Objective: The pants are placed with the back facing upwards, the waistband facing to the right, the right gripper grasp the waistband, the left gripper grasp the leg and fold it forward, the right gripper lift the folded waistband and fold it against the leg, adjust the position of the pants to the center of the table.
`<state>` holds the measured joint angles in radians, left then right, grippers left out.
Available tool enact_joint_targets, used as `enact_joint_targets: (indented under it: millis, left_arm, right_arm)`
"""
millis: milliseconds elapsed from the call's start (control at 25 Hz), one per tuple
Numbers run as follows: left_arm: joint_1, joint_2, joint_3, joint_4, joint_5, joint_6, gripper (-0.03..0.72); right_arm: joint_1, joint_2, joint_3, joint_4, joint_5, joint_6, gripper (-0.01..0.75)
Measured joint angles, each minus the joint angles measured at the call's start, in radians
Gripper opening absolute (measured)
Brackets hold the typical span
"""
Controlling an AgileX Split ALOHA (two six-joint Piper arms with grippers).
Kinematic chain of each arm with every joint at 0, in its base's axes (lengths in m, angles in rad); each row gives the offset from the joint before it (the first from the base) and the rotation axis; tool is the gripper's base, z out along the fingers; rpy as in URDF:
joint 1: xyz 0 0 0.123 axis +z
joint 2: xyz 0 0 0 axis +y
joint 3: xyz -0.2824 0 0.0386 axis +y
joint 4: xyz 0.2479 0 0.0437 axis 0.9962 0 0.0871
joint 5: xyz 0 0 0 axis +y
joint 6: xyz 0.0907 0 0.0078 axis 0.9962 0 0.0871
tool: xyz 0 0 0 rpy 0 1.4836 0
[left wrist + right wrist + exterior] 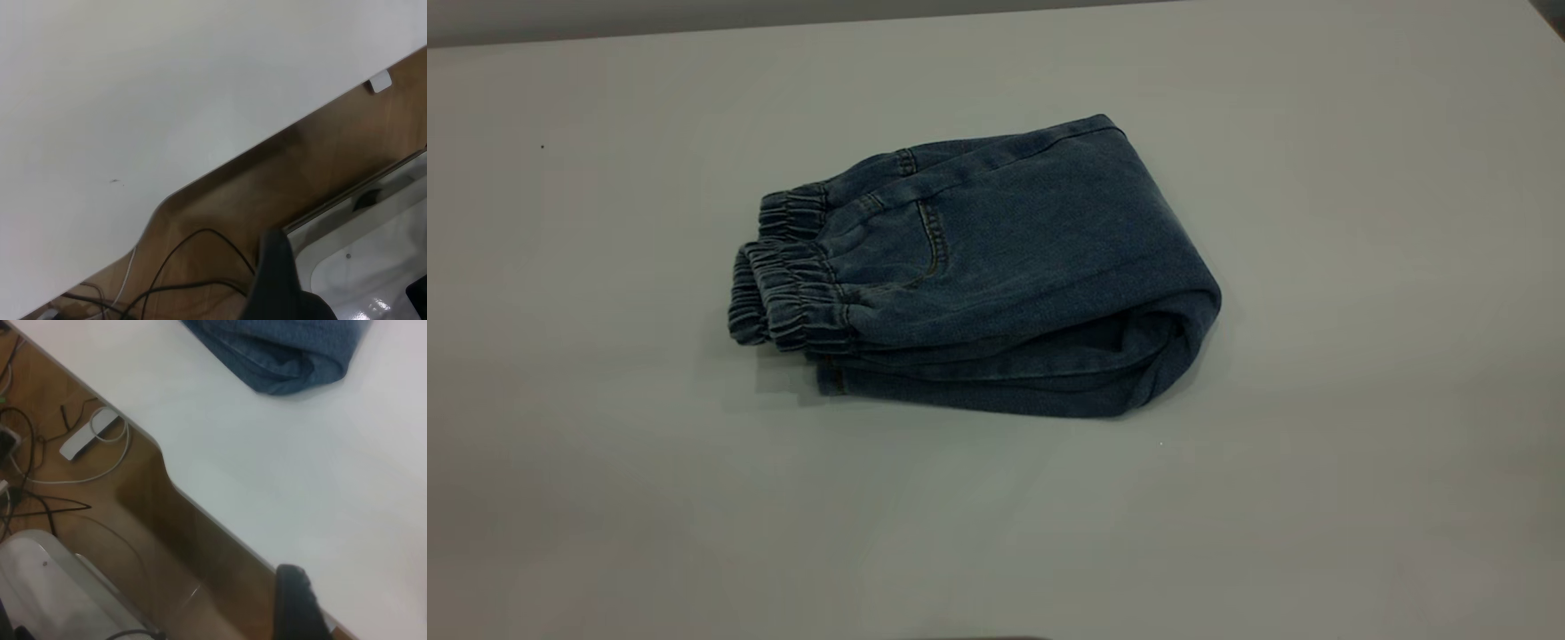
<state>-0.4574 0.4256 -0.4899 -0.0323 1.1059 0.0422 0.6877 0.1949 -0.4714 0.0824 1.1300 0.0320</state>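
Left gripper [283, 280] and right gripper [300, 603]: your views show one finger each, spread unreadable. Pants [978, 267]: folded, lying mid-table [1316, 498].

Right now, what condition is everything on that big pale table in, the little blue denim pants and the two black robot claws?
Short blue faded-denim pants: folded into a compact bundle, lying flat, untouched.
Elastic waistband: gathered, on the exterior view's left end, resting on top of the layers.
Plain pale table: carrying the pants near its middle.
Left gripper: off the table's edge, holding nothing.
Right gripper: at the table's edge, away from the pants.
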Motion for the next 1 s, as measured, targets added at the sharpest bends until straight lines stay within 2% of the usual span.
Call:
enact_joint_targets:
  millis: [80,160,280,400,520,680,1000]
  left_arm:
    - [0.011,0.000,0.000,0.000,0.000,0.000,0.496]
    - [0.059,0.000,0.000,0.000,0.000,0.000,0.496]
    - [0.164,-0.001,0.000,0.000,0.000,0.000,0.496]
    - [0.293,-0.009,0.000,0.000,0.000,0.000,0.496]
    - [0.383,-0.048,0.001,0.000,0.000,0.000,0.496]
    - [0.440,-0.141,0.001,0.000,0.003,0.001,0.496]
    - [0.449,-0.357,0.001,0.000,0.010,0.001,0.496]
  right_arm:
    - [-0.009,0.000,0.001,0.000,0.000,0.000,0.344]
    - [-0.070,0.000,0.001,0.005,0.000,0.000,0.344]
    - [-0.231,0.000,0.001,0.008,0.000,0.000,0.344]
    - [-0.431,-0.003,0.001,0.008,0.000,0.000,0.344]
    - [-0.566,-0.042,0.004,0.006,0.000,0.000,0.344]
    - [-0.601,-0.151,0.005,0.007,0.000,0.000,0.344]
    - [-0.601,-0.206,0.005,0.008,0.003,0.000,0.344]
